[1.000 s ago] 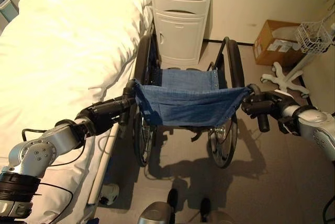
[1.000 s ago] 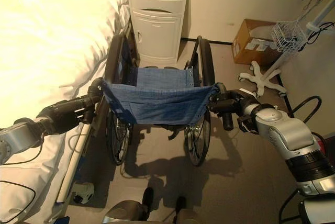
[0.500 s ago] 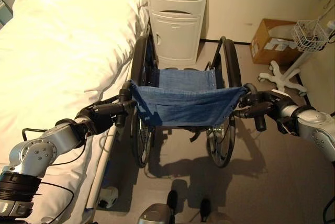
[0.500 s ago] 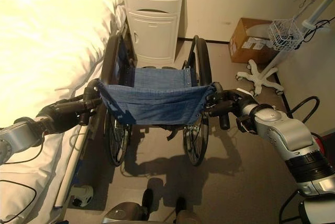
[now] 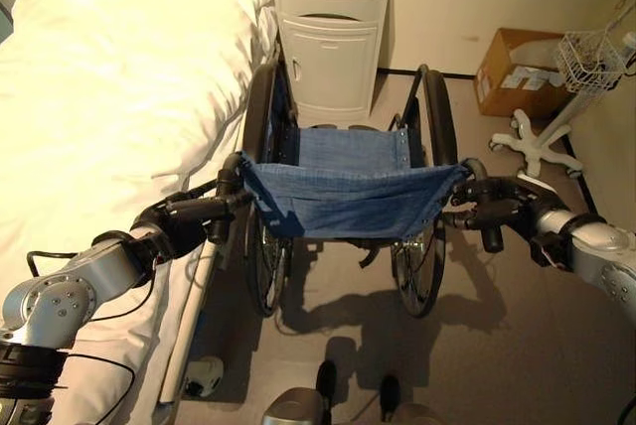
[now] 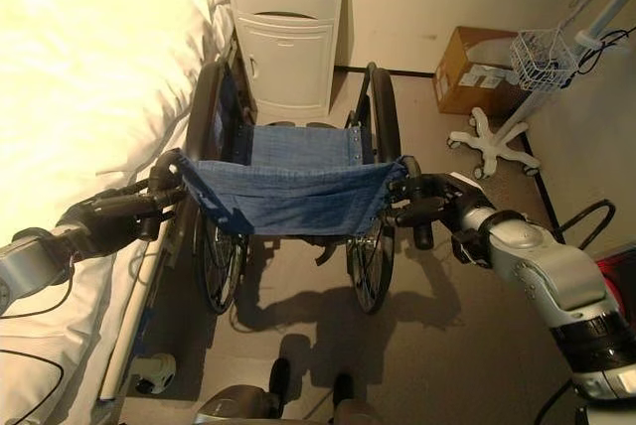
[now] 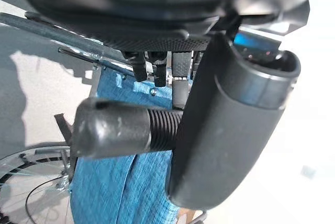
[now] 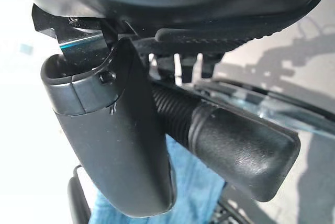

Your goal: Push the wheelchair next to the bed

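Currently my left hand (image 5: 174,221) and right hand (image 5: 507,209) are each open at a push handle of the wheelchair (image 5: 343,187), flush beside the bed (image 5: 109,97) at 9 o'clock; I should push evenly toward 12 o'clock, short of the cabinet (image 5: 333,33).

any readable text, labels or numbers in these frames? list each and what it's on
None can be read.
Cardboard box: pale labels on its side, print too small to read.
Bedside cabinet: no markings seen.
Wheelchair: plain blue seat fabric and black push handles, nothing printed that can be seen.
Wire basket on the wheeled stand: no lettering seen.
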Motion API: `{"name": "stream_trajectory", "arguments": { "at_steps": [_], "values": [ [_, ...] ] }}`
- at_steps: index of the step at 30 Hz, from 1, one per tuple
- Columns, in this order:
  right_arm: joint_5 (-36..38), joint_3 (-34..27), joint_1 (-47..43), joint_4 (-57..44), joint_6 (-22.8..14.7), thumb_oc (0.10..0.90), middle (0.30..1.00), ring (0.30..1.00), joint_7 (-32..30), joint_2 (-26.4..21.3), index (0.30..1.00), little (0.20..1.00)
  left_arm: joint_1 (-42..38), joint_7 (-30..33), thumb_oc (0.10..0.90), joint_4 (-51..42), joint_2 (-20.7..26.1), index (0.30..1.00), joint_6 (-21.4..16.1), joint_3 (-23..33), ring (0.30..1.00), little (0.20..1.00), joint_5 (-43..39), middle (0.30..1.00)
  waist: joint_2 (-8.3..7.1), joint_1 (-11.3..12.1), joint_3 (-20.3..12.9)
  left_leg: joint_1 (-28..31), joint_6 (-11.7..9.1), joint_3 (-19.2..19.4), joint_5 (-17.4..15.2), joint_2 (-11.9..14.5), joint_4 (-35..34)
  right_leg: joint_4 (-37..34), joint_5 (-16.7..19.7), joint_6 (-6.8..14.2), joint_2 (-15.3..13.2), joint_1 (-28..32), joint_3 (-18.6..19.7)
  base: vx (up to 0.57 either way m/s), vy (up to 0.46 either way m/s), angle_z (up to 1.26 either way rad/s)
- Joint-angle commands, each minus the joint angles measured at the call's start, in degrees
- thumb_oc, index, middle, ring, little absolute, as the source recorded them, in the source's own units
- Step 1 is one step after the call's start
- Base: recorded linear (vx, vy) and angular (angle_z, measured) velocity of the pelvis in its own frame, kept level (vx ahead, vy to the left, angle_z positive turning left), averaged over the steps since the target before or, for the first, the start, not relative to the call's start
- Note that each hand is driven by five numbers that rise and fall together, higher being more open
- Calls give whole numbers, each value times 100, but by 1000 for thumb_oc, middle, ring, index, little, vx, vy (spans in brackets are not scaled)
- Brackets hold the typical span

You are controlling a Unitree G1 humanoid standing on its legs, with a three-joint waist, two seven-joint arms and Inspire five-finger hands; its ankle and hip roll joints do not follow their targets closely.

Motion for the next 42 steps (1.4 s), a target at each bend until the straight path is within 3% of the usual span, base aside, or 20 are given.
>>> {"name": "stream_trajectory", "arguments": {
  "at_steps": [1, 8, 16, 19, 22, 29, 36, 39, 42],
  "values": [
    [-754, -1670, 55, -11, -1225, 800, 900, 900, -540, -867, 900, 900, -362, -39, 800, 358, 440, 900, -1193, 1552, 900, 900, 470, 900, 161, -383, -1077, -55, -545, -109, -275, 237, 519, 313, 145, -288, 311, -103, -229, 0, 0, 0],
    [-1421, -2412, 670, 44, -1212, 800, 900, 900, -836, -1004, 900, 900, -125, -126, 800, 454, 542, 900, -1189, 1902, 900, 900, 585, 900, 184, -453, -1047, -43, -566, -92, -243, 280, 481, 334, 117, -306, 346, -115, -215, -5, -4, 1],
    [-1015, -3047, 1084, -6, -1357, 800, 900, 900, -1379, -926, 900, 900, 88, -184, 800, 425, 511, 900, -1209, 2144, 900, 900, 592, 900, 205, -504, -993, -46, -601, -61, -209, 343, 442, 359, 103, -313, 376, -151, -213, -23, -20, -4],
    [-583, -3289, 1239, 23, -1599, 800, 900, 900, -1725, -729, 900, 900, 206, -218, 800, 423, 438, 900, -1190, 2259, 900, 900, 599, 900, 211, -527, -995, -44, -615, -54, -181, 364, 389, 334, 108, -314, 396, -161, -220, -26, -35, -11],
    [-596, -3426, 1394, 39, -1745, 800, 900, 900, -1970, -500, 900, 900, 297, -262, 800, 412, 351, 900, -1187, 2314, 900, 900, 631, 900, 229, -548, -1011, -47, -637, -47, -158, 379, 355, 312, 109, -311, 400, -167, -235, -14, -23, -14],
    [-607, -3544, 1536, 78, -1831, 800, 900, 900, -1761, -223, 900, 900, 447, -218, 800, 289, 244, 900, -1073, 2441, 900, 900, 605, 900, 264, -542, -1012, -91, -692, -43, -109, 410, 326, 290, 120, -302, 393, -201, -296, -24, -26, -10],
    [-746, -3514, 1793, 87, -1629, 800, 900, 900, -1561, 127, 900, 900, 849, -305, 800, 123, -188, 900, -947, 2449, 900, 900, 1268, 900, 255, -519, -990, -146, -718, -68, -70, 428, 323, 293, 107, -314, 390, -229, -350, 0, 0, 0],
    [-881, -3501, 2025, 296, -1551, 800, 900, 900, -1507, 484, 900, 900, 1218, -358, 800, 174, -679, 900, -605, 2333, 900, 900, 1146, 900, 237, -492, -969, -162, -714, -99, -65, 427, 336, 295, 103, -302, 385, -235, -381, 0, 0, 0],
    [-929, -3382, 2198, 573, -1440, 800, 900, 900, -1546, 750, 900, 900, 1421, 18, 800, 269, -1062, 900, -206, 2092, 900, 900, 687, 900, 229, -471, -964, -170, -705, -130, -56, 421, 342, 295, 103, -290, 378, -232, -410, 0, 0, 0]
  ]
}}
